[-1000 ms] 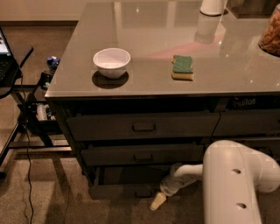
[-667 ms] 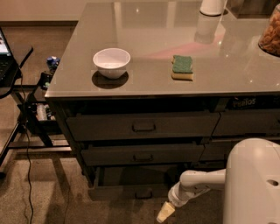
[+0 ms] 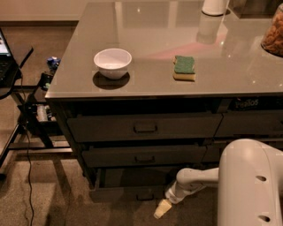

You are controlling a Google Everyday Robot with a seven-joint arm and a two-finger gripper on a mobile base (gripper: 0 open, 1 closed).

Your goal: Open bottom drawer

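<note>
The bottom drawer [image 3: 128,192] is the lowest, slimmest front of the wide left column. It stands pulled out a little, with a dark gap showing behind its front. Its small dark handle [image 3: 145,197] is at the centre. My gripper [image 3: 162,209] has a cream-coloured tip. It hangs low near the floor, just right of and slightly below the handle, apart from it. The white forearm [image 3: 194,178] runs from the gripper up to the large white arm body [image 3: 252,185] at the bottom right.
Two taller drawers [image 3: 143,128] [image 3: 143,156] sit above the bottom one, and a narrower column [image 3: 247,123] stands to their right. The grey counter [image 3: 150,84] holds a white bowl [image 3: 112,62], a green sponge [image 3: 184,67] and a white cup [image 3: 214,6]. A stand with cables [image 3: 26,110] is at the left.
The gripper has shifted only slightly near the drawer's handle. The white arm body has swung to the right and lower in view. The drawer stays slightly open.
</note>
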